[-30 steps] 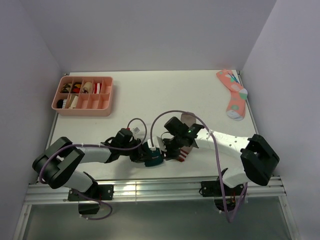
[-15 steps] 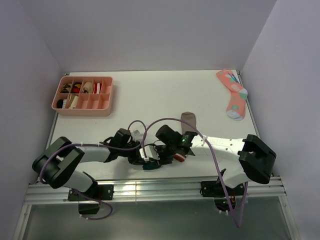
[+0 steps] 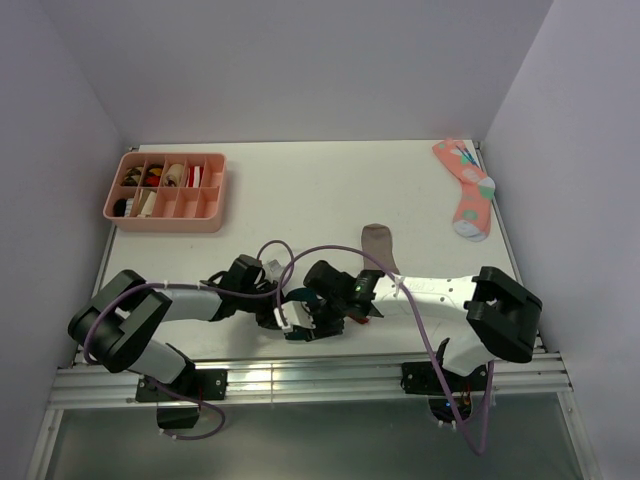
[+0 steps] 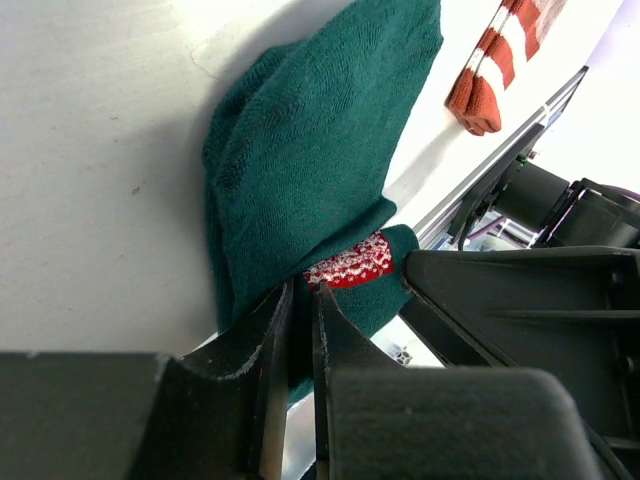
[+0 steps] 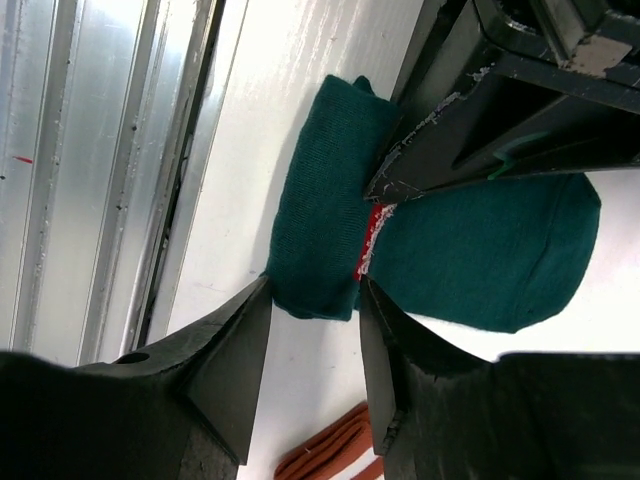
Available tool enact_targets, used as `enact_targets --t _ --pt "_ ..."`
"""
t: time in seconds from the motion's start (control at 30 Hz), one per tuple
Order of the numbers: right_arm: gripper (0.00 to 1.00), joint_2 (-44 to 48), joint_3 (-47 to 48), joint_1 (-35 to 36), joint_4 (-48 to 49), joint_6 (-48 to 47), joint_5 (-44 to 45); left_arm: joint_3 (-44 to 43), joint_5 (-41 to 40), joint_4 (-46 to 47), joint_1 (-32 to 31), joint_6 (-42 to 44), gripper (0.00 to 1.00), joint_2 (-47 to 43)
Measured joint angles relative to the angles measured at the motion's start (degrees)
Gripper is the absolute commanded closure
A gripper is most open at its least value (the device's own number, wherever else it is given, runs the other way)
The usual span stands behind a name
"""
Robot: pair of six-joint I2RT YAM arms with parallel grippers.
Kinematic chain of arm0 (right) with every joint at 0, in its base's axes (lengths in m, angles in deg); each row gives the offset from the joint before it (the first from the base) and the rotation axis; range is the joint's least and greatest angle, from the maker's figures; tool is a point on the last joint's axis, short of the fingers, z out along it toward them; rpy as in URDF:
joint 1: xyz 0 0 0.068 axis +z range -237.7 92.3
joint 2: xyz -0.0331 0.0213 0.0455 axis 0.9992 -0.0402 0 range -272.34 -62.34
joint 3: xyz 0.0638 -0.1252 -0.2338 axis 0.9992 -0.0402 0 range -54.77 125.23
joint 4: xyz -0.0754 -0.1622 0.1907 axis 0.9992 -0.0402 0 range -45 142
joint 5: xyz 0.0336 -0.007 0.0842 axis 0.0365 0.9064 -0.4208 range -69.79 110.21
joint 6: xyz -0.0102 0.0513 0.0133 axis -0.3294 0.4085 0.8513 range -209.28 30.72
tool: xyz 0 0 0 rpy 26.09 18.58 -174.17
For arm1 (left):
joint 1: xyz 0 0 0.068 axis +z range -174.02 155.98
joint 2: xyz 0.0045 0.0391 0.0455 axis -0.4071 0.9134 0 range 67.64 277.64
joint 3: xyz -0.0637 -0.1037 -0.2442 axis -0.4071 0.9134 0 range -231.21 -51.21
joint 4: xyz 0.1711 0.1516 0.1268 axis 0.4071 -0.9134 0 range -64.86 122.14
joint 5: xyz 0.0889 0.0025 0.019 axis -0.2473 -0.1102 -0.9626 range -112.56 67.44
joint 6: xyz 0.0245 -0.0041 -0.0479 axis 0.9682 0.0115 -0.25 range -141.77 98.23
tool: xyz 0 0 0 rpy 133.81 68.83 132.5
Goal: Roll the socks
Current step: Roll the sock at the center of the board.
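Now pinching the green sock [image 4: 310,150] tight with the left gripper [image 4: 302,292], holding the right gripper [image 5: 313,288] around its folded end; squeezing or not, cannot tell.

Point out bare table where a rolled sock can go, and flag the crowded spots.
Open: the wide middle of the table, between the pink tray and the coral sock, back to the wall. Crowded: the near edge, where the left gripper and right gripper meet at the green sock, the taupe sock just beyond.
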Motion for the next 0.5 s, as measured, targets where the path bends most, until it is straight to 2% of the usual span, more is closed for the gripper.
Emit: enact_targets --t 0.5 --pt "0.46 0.0 0.02 0.04 -0.48 3.74 0.09 0.02 -0.22 -0.96 0.0 -0.13 1.0 -0.5"
